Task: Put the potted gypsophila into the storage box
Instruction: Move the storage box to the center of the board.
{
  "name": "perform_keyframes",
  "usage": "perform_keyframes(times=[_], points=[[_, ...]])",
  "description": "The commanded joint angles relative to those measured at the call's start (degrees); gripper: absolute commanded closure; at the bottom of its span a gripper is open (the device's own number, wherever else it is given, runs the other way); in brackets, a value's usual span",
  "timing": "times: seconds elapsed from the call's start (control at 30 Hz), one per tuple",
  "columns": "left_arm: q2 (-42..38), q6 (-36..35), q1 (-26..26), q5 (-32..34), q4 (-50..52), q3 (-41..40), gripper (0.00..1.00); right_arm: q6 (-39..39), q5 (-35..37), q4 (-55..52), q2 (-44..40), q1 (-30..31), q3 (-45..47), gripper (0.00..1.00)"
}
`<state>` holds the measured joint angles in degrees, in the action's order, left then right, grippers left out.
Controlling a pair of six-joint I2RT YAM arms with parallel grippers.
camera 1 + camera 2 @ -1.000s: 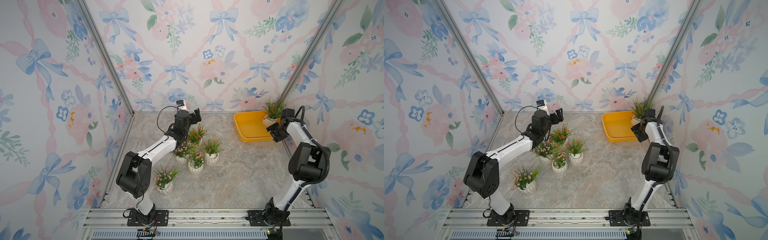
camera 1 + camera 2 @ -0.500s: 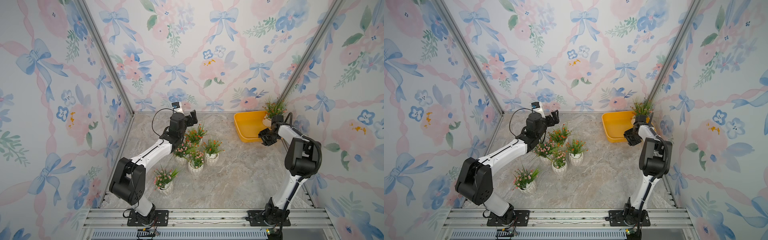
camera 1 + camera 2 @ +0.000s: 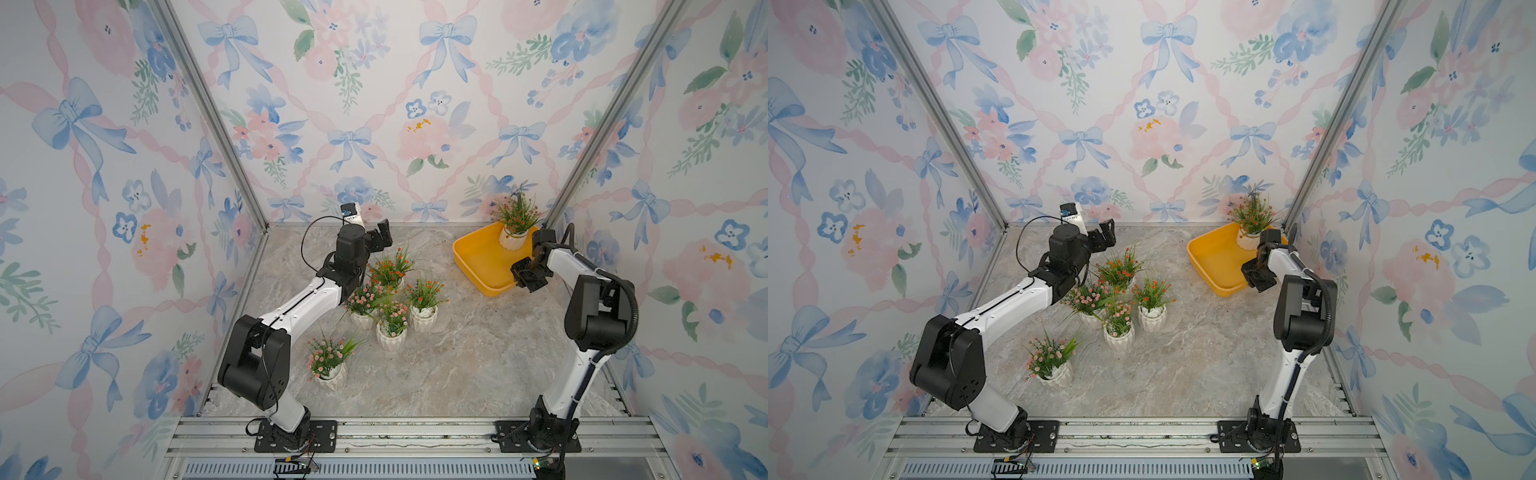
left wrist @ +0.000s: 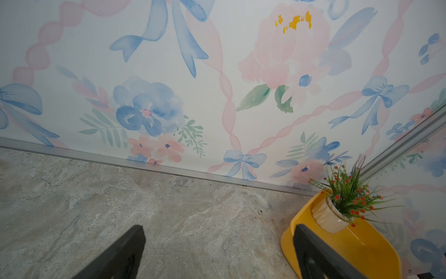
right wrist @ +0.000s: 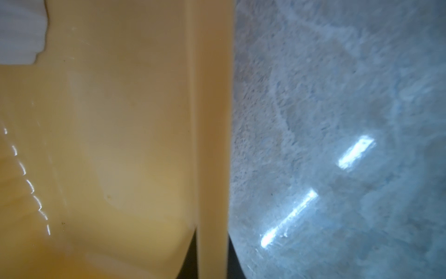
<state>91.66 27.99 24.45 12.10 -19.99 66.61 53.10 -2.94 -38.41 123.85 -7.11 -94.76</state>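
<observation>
The bench (image 3: 457, 353) lay beneath both pairs of fingers. The storage box (image 3: 482, 259) was my new hold. My right fingers (image 3: 524, 282), open a second earlier beside the one potted gypsophila (image 3: 514, 232) inside, had clamped its near rim, that plant just beyond them. One was delivered, I judged. Five more pots (image 3: 392, 328) waited below and behind my left fingers (image 3: 384, 232), spread open and empty.

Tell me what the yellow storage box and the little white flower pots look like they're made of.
Storage box: likely moulded plastic, smooth and glossy; light streaks glint on its wall and the rim is thin.
White pots: ribbed, matte surface; could be ceramic or plastic, the look does not settle it.
</observation>
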Motion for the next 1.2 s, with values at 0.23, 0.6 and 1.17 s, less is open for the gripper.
perform_keyframes(times=[0.23, 0.6, 1.17], points=[[-4.5, -2.9, -2.8, -8.4, 0.1, -2.7, 0.02, -0.9, 4.5, -5.2, -10.3, 6.9, 11.6, 0.99], [-10.9, -5.4, -4.9, -15.7, 0.0, -8.7, 0.02, 2.9, 9.0, -6.5, -22.0, 15.1, 26.5, 0.99], [-10.8, -1.9, -5.2, -17.0, -0.7, -9.7, 0.02, 2.7, 11.7, -7.1, -31.0, 13.2, 35.9, 0.99]])
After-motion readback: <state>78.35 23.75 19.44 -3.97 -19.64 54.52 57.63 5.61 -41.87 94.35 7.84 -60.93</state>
